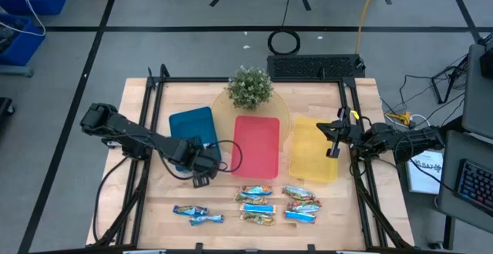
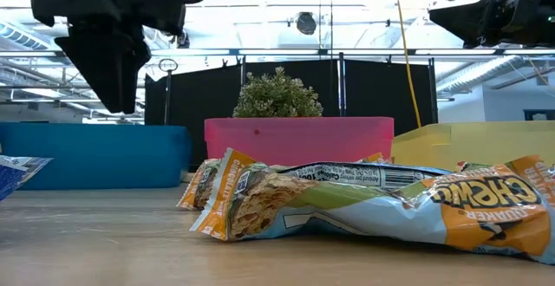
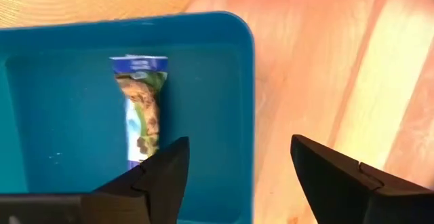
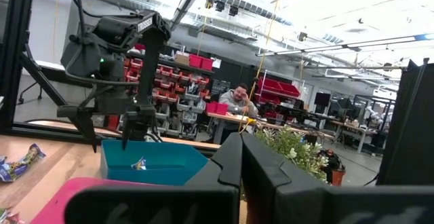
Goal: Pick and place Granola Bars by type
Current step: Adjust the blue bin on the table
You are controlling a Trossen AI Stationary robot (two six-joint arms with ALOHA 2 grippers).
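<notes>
A: Granola bars (image 1: 266,205) in shiny crinkled blue-white wrappers lie in a loose cluster on the front of the pale wooden bench (image 1: 162,200); two more sit apart from it toward the left front. What's over on the left?

B: One blue-white wrapped bar with a green patch (image 3: 141,112) lies flat inside the flat blue rectangular tray (image 1: 189,121). The left tool (image 1: 202,158) hangs above that tray's front right corner, its two dark fingers (image 3: 163,176) spread wide and holding nothing.

A: And moving right?

B: Next comes the flat red rectangular tray (image 1: 256,145), just beside the blue one, with a small green potted plant (image 1: 249,87) on a round woven mat behind it. Then the flat yellow rectangular tray (image 1: 314,149).

A: The right tool?

B: The right tool (image 1: 336,140) hovers over the yellow tray's right edge, fingers pressed fully together, gripping nothing. Beyond the bench, the right wrist view shows a person seated at a desk (image 4: 239,102).
</notes>
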